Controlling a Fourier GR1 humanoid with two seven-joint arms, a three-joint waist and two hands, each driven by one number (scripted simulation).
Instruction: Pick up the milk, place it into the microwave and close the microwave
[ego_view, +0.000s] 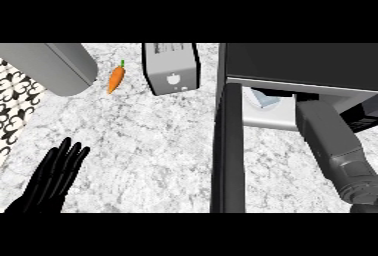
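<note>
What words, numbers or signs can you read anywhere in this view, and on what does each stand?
Grey carton, top panel: lines of print, too blurred to read.
Same carton, front face: a white apple-shaped sign, no words.
Microwave, carrot, counter: no text visible.

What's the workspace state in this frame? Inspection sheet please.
Surface: grey-white marbled counter top, level.
Job's things: dark microwave at right, its black door swung open; a white and pale-blue shape, likely the milk, shows inside the opening.
Clutter: orange carrot with green top; grey box with an apple mark beside it; large grey rounded container top left.
Hands: black left hand open, resting lower left; right grey forearm reaches into the microwave, its hand hidden.
Cables: nothing seen.
Surroundings: black-and-white patterned strip along the left edge.
</note>
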